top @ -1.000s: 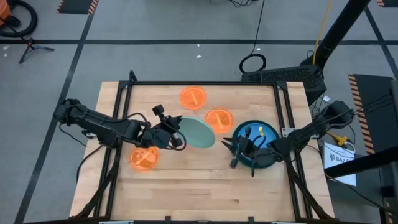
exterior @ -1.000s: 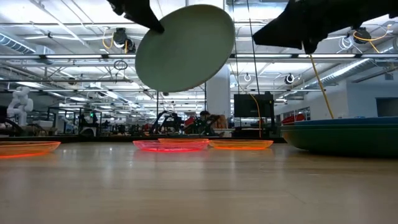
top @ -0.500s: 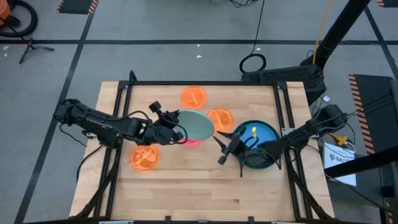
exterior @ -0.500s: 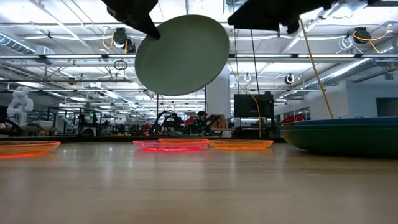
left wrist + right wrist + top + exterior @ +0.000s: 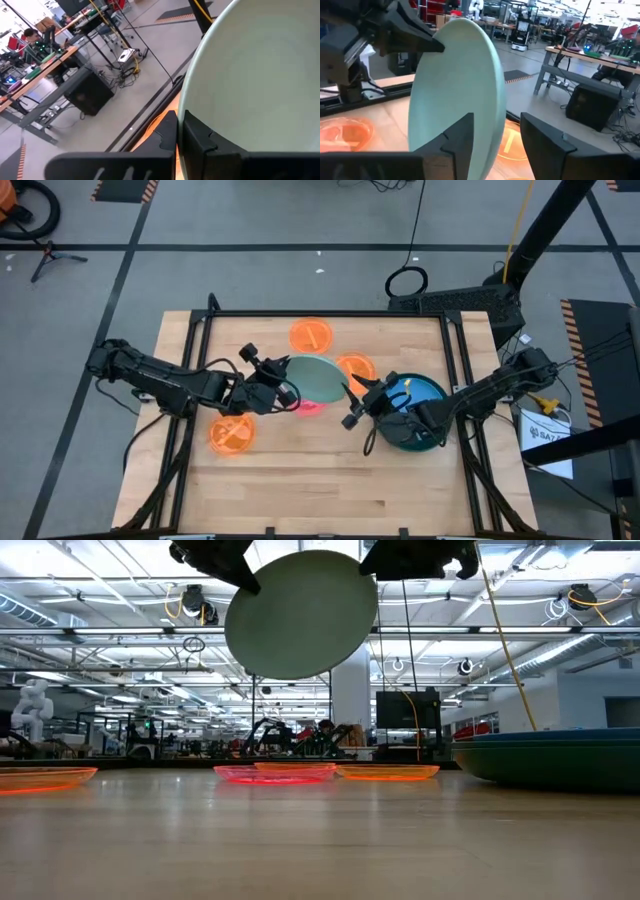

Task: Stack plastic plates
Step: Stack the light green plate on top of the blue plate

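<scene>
the left gripper (image 5: pixel 285 392) is clamped on the mint plate's (image 5: pixel 318 379) rim, holding it tilted above the table (image 5: pixel 300 480). the right gripper (image 5: pixel 352 402) has its fingers apart, straddling the plate's opposite edge.

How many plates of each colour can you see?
Orange plates: 3
Mint plate: 1
Pink plate: 1
Blue plate: 1
Dark green plate: 1 showing, under the blue one
Total: 7 in sight; the pile may hide more.
</scene>
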Robot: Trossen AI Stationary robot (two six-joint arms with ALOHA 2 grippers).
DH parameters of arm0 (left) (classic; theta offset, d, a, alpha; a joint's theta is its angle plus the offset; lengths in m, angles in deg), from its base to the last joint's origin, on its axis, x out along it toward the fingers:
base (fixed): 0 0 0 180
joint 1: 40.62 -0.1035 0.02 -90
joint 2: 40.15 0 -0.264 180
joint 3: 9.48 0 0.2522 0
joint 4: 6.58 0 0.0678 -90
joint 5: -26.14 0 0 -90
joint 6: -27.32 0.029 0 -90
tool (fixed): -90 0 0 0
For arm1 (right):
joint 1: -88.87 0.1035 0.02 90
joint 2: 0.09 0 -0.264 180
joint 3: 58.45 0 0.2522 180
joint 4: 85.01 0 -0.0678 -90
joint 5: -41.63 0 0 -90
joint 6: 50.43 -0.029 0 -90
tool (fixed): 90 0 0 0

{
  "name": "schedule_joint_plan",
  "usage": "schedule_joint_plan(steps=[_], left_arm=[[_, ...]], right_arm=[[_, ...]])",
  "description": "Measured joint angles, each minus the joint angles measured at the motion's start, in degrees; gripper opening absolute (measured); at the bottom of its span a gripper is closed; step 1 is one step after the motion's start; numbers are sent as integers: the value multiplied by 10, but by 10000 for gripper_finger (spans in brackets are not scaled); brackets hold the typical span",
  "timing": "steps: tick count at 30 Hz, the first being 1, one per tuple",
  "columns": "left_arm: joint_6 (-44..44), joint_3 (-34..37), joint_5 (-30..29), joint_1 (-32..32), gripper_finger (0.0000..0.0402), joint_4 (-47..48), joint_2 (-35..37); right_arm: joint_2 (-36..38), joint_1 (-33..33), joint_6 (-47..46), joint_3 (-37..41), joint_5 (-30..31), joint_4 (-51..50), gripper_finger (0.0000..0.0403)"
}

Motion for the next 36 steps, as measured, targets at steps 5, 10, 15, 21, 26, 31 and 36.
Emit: schedule_joint_plan(steps=[5,10,15,21,26,31,36], left_arm=[[1,0,-1,0,10,-17,0],[3,0,-2,2,25,-19,0],[12,0,4,3,30,-17,0],[24,0,16,8,34,-17,1],[32,-1,37,15,49,-20,1],[35,-1,61,15,86,-19,1],[40,-1,67,16,139,-17,1]], right_arm=[[-3,-20,-27,0,-9,-9,137],[-12,-29,-33,0,-16,-10,99],[-12,-30,-34,0,-3,-7,16],[-11,-30,-48,0,-7,-10,9],[-11,-29,-48,0,-14,-8,5],[-8,-29,-48,0,-31,-10,3],[5,-29,-58,0,-56,-27,2]])
